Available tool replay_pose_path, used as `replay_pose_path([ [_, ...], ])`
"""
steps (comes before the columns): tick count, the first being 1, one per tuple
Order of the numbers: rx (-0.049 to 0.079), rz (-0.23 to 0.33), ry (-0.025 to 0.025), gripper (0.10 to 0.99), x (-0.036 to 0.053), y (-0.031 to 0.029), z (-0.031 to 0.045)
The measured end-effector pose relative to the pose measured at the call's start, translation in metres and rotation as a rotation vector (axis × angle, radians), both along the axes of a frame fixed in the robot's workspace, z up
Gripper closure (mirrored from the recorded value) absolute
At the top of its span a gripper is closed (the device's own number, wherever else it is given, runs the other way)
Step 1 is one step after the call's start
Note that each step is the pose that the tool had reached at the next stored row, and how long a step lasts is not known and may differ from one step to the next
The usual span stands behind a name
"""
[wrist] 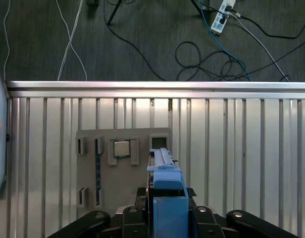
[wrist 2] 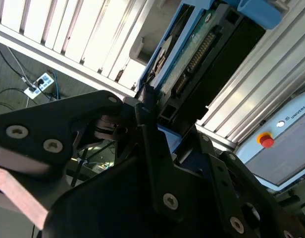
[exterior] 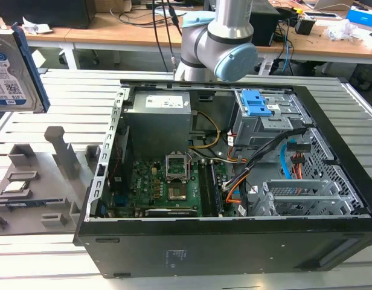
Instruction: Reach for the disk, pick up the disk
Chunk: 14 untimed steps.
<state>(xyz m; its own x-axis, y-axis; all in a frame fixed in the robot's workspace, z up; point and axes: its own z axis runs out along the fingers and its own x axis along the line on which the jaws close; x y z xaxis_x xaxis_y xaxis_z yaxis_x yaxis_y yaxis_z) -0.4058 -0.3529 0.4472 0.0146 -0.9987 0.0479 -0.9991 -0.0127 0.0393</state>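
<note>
Up over the table (wrist: 241,158), at the exterior view's left and well apart from the open computer case (exterior: 234,241), your end effector (wrist: 165,220) looks clenched on the disk (exterior: 11,66). The disk stands on edge in the air, gripped by its blue side frame. Watch that grip: it seems to bite on smooth plastic along a narrow edge, so the disk could tilt or slip out. Below it lies the grey holder (wrist: 123,183); a drop would strike that or the ribbed metal.
</note>
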Motion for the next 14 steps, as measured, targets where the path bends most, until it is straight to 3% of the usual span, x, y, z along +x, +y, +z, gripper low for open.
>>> replay_pose_path([
  [4, 0.0, 0.0, 0.0001, 0.722, 0.0005, 0.0, 0.014],
  [14, 0.0, 0.0, 0.0001, 0.722, 0.0011, 0.0001, 0.0397],
])
